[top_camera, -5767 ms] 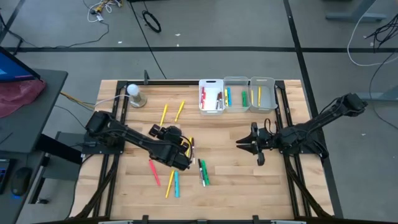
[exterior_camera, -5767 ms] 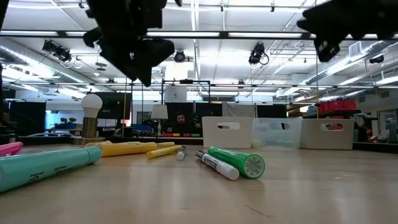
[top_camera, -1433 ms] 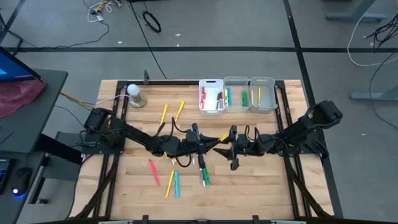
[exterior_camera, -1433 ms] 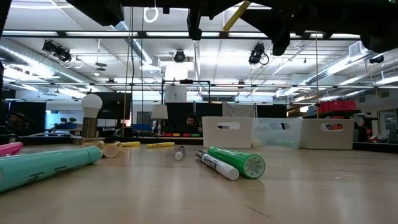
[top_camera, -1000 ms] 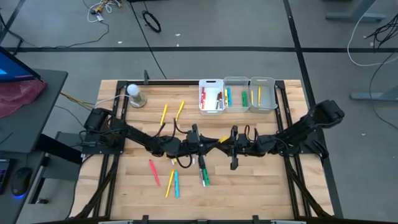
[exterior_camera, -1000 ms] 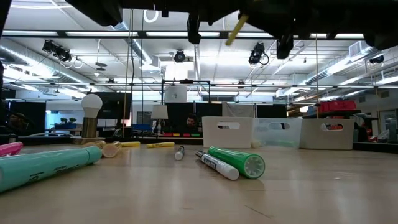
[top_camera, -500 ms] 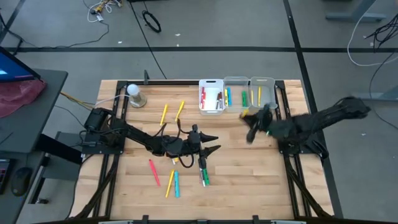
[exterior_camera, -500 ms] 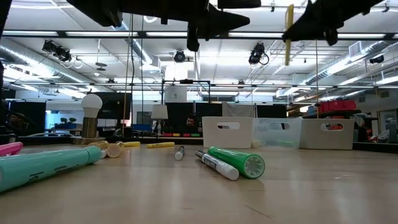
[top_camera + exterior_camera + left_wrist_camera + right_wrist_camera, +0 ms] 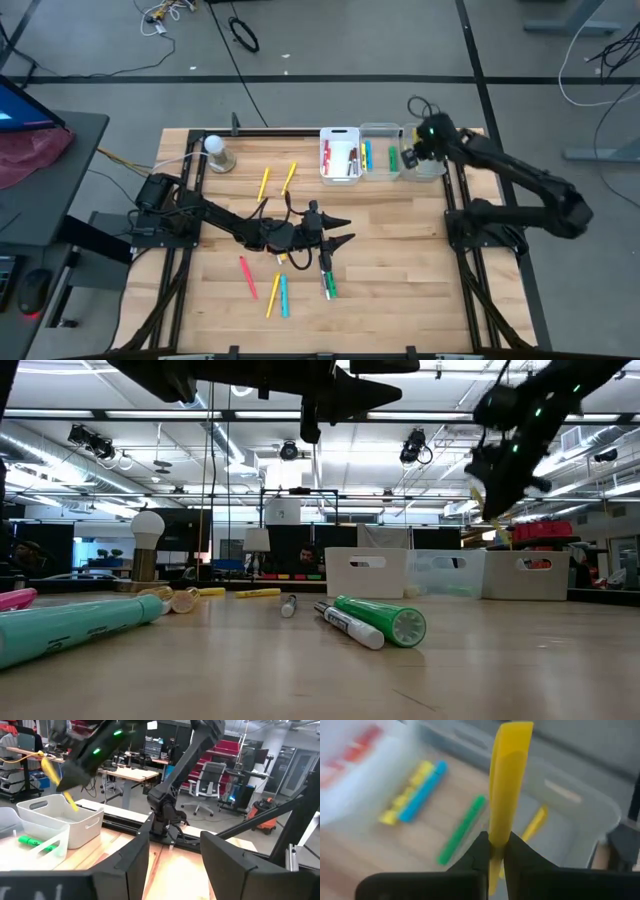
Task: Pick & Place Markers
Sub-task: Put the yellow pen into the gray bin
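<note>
Above the far bins point(image 9: 381, 152), the right gripper point(image 9: 492, 851) pinches a yellow marker point(image 9: 506, 790) upright over the rightmost clear bin (one yellow marker lies inside). The left gripper point(image 9: 338, 234) hovers mid-table, fingers spread wide, just beside loose markers point(image 9: 326, 277) lying on the wood.

Both arms were dark, jointed and slender, with black cables looping along their links. The right arm point(image 9: 510, 172) carried a small green indicator light near its wrist. The left gripper point(image 9: 172, 855) had two broad, matte black fingers point(image 9: 131, 860) with angular, faceted outer faces.
</note>
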{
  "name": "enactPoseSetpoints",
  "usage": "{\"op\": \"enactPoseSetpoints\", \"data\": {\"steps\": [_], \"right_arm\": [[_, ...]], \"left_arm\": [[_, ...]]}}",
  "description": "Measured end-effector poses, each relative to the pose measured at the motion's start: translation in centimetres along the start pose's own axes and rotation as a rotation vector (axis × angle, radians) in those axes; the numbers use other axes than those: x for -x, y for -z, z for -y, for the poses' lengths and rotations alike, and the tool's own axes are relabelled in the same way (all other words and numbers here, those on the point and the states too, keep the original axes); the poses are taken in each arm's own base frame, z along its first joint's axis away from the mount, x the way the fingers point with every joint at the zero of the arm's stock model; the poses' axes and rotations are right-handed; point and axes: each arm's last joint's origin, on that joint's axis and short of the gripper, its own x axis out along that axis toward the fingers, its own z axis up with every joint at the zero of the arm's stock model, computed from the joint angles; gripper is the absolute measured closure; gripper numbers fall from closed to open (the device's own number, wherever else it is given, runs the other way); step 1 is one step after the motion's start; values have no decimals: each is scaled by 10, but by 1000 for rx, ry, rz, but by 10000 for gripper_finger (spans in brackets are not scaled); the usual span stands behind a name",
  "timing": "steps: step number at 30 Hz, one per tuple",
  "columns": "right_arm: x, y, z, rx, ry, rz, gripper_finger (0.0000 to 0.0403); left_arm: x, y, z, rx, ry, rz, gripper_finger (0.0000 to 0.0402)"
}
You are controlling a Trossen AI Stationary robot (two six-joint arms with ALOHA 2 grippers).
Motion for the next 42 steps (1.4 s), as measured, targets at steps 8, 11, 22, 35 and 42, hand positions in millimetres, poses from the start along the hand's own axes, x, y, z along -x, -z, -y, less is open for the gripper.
{"op": "enactPoseSetpoints", "data": {"steps": [8,11,22,35,42], "right_arm": [[-65,-3,33,-160,-20,-206,375],[-80,0,35,-181,-5,-261,376],[-84,-4,33,-253,55,-259,371],[-87,4,21,-291,67,-259,370],[-87,4,21,-298,68,-258,369]], "left_arm": [[0,0,0,0,0,0,220],[0,0,0,0,0,0,220],[0,0,0,25,-1,-4,220],[0,0,0,51,-1,-3,220],[0,0,0,52,-1,-3,220]]}}
